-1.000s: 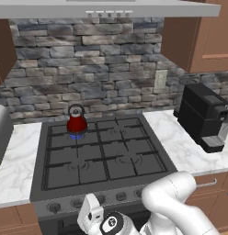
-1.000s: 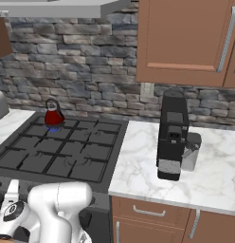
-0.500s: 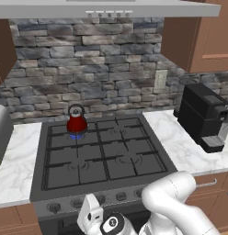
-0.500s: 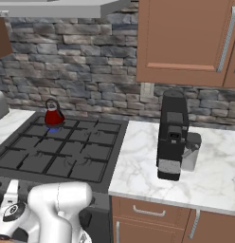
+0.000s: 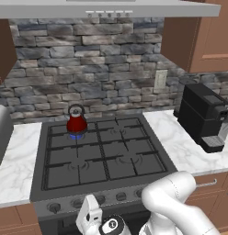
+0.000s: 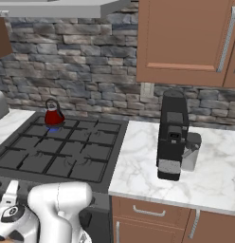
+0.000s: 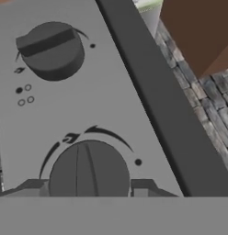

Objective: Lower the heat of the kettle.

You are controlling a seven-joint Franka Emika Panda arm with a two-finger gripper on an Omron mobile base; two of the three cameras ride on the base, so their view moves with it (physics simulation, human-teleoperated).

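We're down at the stove's grey front panel, gripper (image 7: 89, 193) fingers spread either side of a round dark grey knob (image 7: 89, 170) — rigid, ridged, so we judge it best pinched across the ridge. The small red kettle (image 5: 76, 123) sits on the rear-left burner.
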